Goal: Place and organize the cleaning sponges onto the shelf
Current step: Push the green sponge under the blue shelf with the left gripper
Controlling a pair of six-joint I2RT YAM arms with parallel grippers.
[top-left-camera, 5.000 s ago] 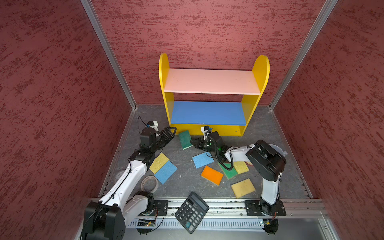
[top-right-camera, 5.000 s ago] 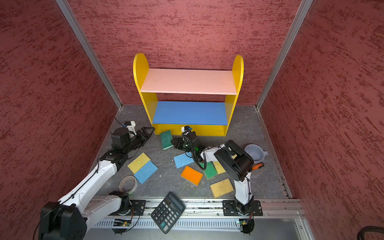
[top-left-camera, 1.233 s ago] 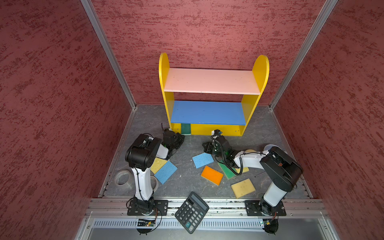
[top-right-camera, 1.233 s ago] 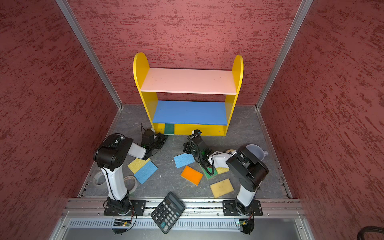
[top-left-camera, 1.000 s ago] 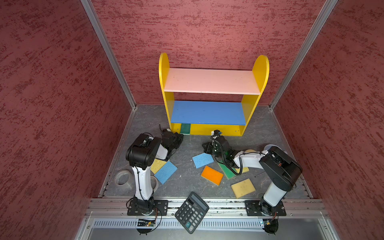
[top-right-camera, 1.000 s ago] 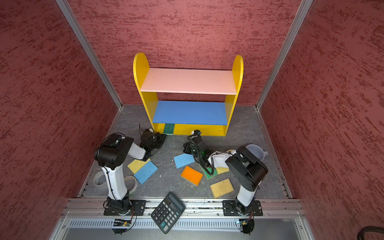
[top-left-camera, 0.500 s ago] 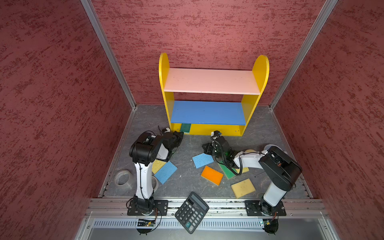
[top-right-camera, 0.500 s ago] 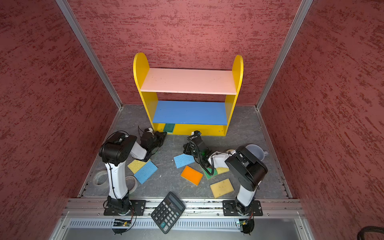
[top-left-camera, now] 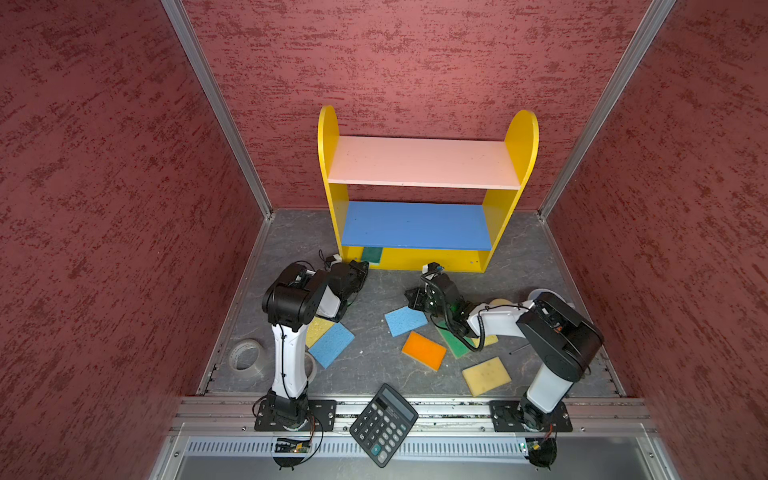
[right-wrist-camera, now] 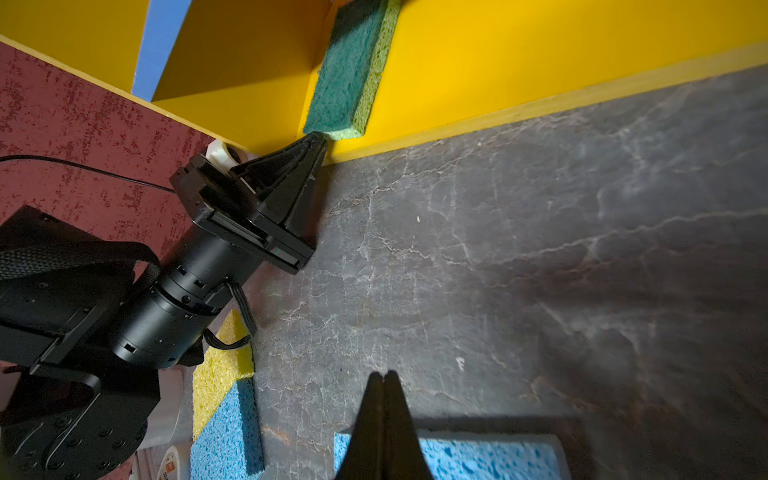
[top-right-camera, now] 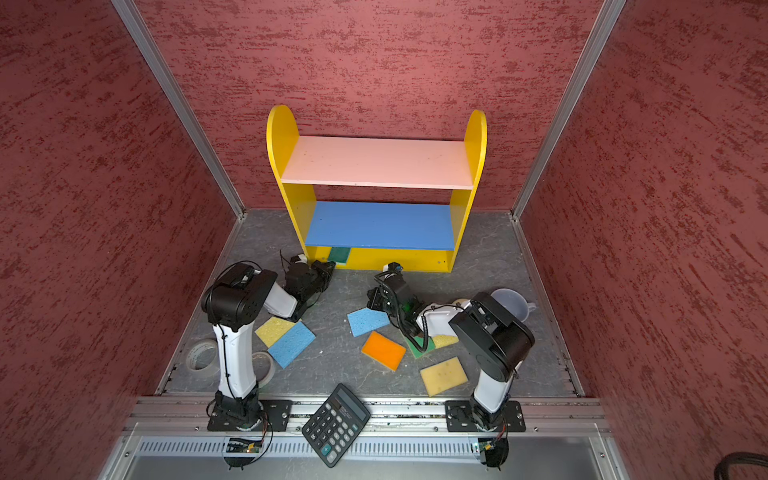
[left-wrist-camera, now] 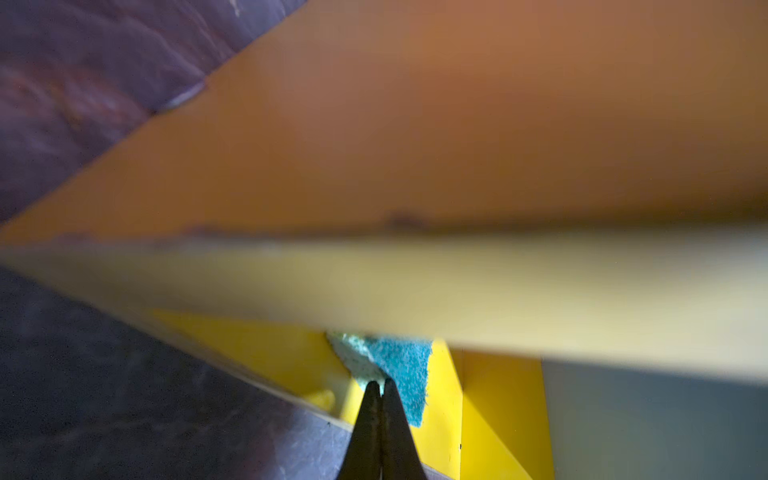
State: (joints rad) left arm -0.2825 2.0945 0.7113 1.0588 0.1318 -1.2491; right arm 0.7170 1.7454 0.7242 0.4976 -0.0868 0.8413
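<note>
Sponges (top-right-camera: 383, 351) lay mostly loose on the gray desk (top-left-camera: 374, 291), behind a black calculator (top-left-camera: 383, 424) that sat tilted across the front rail. Nearest was the front yellow sponge (top-left-camera: 486, 376), well apart from a tape roll (top-left-camera: 245, 354) at the desk's left edge. Next came the orange sponge (top-left-camera: 424, 350). Over on the left, the left blue sponge (top-left-camera: 331, 344) touched the left yellow sponge (top-left-camera: 316, 331), which was partly hidden by the left arm. A loose green sponge (top-left-camera: 455, 347) and a half-hidden yellow sponge (top-right-camera: 445, 340) lay under the right arm, only partly visible. Farther back lay the middle blue sponge (top-left-camera: 405, 321). The right gripper (right-wrist-camera: 383, 376) hung just over its far edge, jaws clenched together and grasping nothing; whether the tips touched the foam could not be told. Farther still, the left gripper (right-wrist-camera: 319, 141) was likewise clenched on nothing, its closed tip touching the near corner of the shelved green sponge (right-wrist-camera: 345, 83). That sponge lay flat on the yellow bottom board at the left end of the shelf (top-left-camera: 424, 164), just beside the side panel. Above it sat the blue middle board and the pink top board, and the shelf stood against the red back wall (top-left-camera: 415, 62).
</note>
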